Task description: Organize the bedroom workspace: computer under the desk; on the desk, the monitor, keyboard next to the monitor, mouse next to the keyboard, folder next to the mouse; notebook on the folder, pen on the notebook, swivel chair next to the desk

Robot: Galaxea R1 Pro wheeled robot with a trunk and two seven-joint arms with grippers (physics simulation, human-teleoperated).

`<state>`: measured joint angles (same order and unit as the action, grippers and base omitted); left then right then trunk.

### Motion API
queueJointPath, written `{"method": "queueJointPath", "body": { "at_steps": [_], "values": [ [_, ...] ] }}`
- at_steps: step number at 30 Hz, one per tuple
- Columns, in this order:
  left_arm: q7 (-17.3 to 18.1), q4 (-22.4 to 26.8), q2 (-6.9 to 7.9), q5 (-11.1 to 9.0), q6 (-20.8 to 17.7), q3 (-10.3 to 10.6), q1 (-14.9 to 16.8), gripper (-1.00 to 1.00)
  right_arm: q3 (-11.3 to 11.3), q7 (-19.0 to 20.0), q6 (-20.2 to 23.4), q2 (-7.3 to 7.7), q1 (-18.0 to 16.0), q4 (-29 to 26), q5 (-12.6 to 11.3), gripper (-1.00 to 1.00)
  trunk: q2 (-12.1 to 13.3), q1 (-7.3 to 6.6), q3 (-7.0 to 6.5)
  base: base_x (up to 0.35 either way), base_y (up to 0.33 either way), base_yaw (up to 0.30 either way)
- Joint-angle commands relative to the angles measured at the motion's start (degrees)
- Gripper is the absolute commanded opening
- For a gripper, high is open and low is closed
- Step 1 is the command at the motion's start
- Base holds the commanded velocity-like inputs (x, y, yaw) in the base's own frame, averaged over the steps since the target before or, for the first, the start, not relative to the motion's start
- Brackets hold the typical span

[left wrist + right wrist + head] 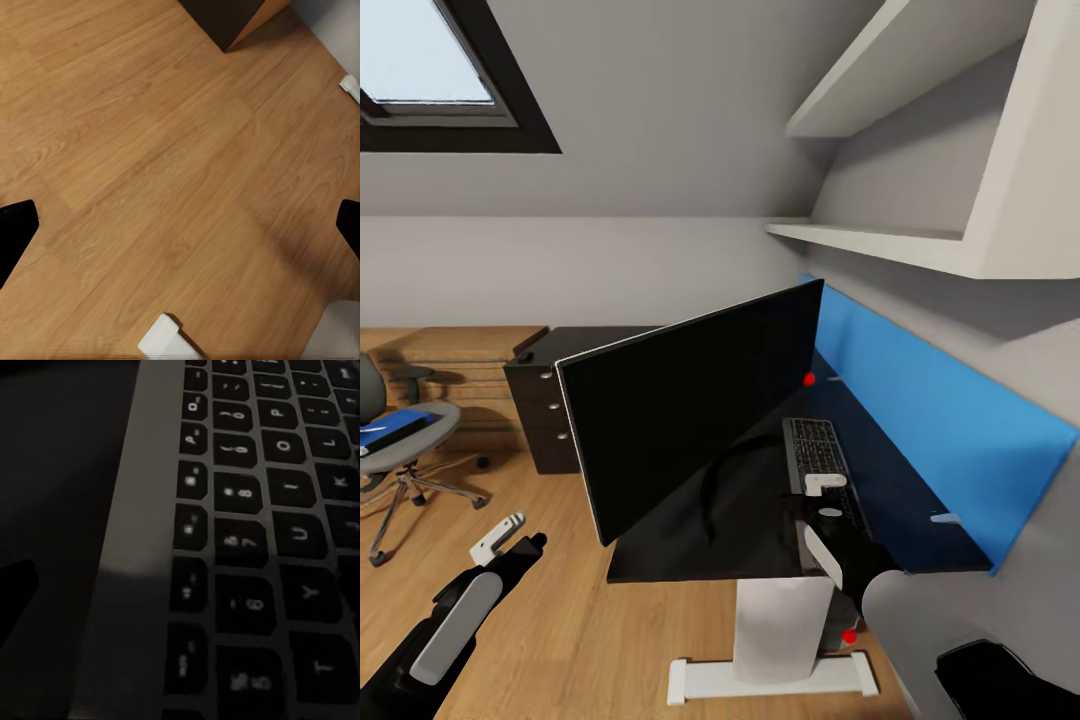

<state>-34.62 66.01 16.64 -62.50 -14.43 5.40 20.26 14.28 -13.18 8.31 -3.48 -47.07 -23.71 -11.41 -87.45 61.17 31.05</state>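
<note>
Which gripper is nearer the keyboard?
Right. The right gripper is over the keyboard's near end on the desk; its wrist view shows the keys close up. The left gripper hangs over the wooden floor, to the left of the monitor.

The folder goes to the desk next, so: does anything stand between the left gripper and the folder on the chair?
Nothing visible: bare floor separates the left gripper from the folder on the swivel chair.
</note>
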Motion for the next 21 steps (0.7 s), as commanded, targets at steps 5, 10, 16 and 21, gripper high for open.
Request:
{"method": "queueJointPath", "body": {
  "at_steps": [5, 10, 16, 21],
  "values": [
    [-0.4, 0.09, 0.06, -0.26, -0.07, 0.13, 0.04, 1.0, 0.47, -0.46, 0.3, 0.05, -0.04, -0.11, -0.54, 1.0, -0.04, -0.03, 0.06, -0.117, 0.0, 0.0],
    [-0.44, 0.08, 0.06, -0.26, -0.07, 0.13, 0.04, 1.0, 0.41, -0.45, 0.23, 0.12, -0.04, -0.11, -0.54, 1.0, -0.04, -0.03, 0.06, -0.02, 0.0, 0.0],
    [-0.42, 0.09, 0.06, -0.21, -0.07, 0.14, 0.04, 1.0, 0.42, -0.45, 0.22, 0.14, -0.04, -0.02, -0.54, 1.0, -0.04, -0.03, 0.06, -0.002, 0.0, 0.0],
    [-0.51, 0.39, 0.06, 0.0, -0.07, 0.13, 0.04, 1.0, 0.48, -0.45, 0.22, 0.14, -0.04, 0.31, -0.54, 1.0, -1.24, 0.63, 0.6, 0.0, 0.0, 0.0]
  ]
}}
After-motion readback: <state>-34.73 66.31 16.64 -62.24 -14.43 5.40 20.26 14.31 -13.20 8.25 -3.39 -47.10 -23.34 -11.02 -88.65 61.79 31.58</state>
